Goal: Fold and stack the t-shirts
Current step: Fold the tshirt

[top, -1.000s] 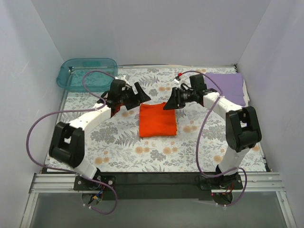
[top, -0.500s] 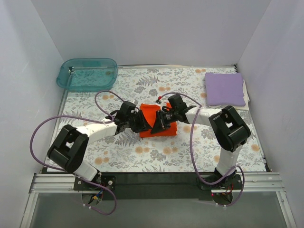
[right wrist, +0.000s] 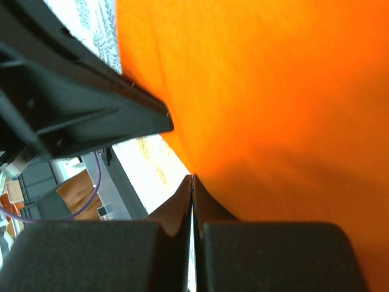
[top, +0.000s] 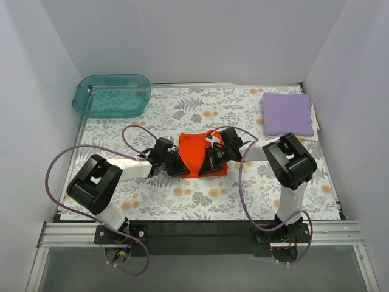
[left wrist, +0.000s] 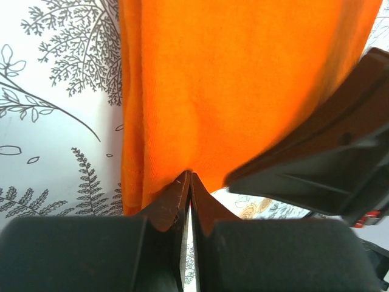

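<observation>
The orange-red t-shirt (top: 199,149) lies folded into a rectangle in the middle of the table. My left gripper (top: 178,167) is low at its near left corner, and my right gripper (top: 211,164) is near the middle of its near edge. In the left wrist view the left gripper (left wrist: 189,174) is shut, with the orange cloth's (left wrist: 243,85) hem pinched at its tips. In the right wrist view the right gripper (right wrist: 192,176) is shut on the cloth's (right wrist: 273,91) edge. The lavender t-shirt (top: 288,114) lies folded at the back right.
A translucent teal tub (top: 112,95) stands at the back left corner. The floral tablecloth (top: 200,201) covers the table. White walls close in the left, back and right sides. Purple cables loop from both arms over the cloth.
Both arms came from the shirt's far side, over it, down to its near edge. Both grippers went from open to shut on its near edge.
</observation>
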`<state>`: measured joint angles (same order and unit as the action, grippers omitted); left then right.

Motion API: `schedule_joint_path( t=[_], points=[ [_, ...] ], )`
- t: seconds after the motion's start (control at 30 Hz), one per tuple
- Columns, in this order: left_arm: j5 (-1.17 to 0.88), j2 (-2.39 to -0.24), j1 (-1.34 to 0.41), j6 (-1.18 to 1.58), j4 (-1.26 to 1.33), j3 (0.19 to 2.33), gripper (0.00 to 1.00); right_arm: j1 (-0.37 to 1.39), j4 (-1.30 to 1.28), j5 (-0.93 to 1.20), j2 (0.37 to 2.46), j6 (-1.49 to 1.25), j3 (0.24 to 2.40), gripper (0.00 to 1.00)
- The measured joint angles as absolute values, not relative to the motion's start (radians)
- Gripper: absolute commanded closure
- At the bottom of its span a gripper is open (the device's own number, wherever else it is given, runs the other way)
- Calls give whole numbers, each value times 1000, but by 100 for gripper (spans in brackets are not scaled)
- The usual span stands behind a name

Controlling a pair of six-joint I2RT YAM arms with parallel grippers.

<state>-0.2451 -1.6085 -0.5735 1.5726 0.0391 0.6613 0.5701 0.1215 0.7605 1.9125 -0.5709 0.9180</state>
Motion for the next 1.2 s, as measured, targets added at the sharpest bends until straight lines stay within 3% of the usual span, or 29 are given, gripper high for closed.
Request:
schedule_joint_path(
  t=[0.5, 0.73, 0.97, 1.2],
  points=[
    [-251, -1606, -569, 1597, 56, 649, 94, 339, 76, 856, 1828, -405, 758, 99],
    [-250, -1589, -563, 1600, 7, 662, 89, 287, 14, 892, 1804, -348, 757, 99],
    [-223, -1569, -501, 1572, -127, 797, 72, 253, -110, 846, 1763, -325, 958, 95],
    [-216, -1688, -430, 1517, -112, 1068, 71, 220, -97, 827, 1856, -343, 1237, 95]
  ],
)
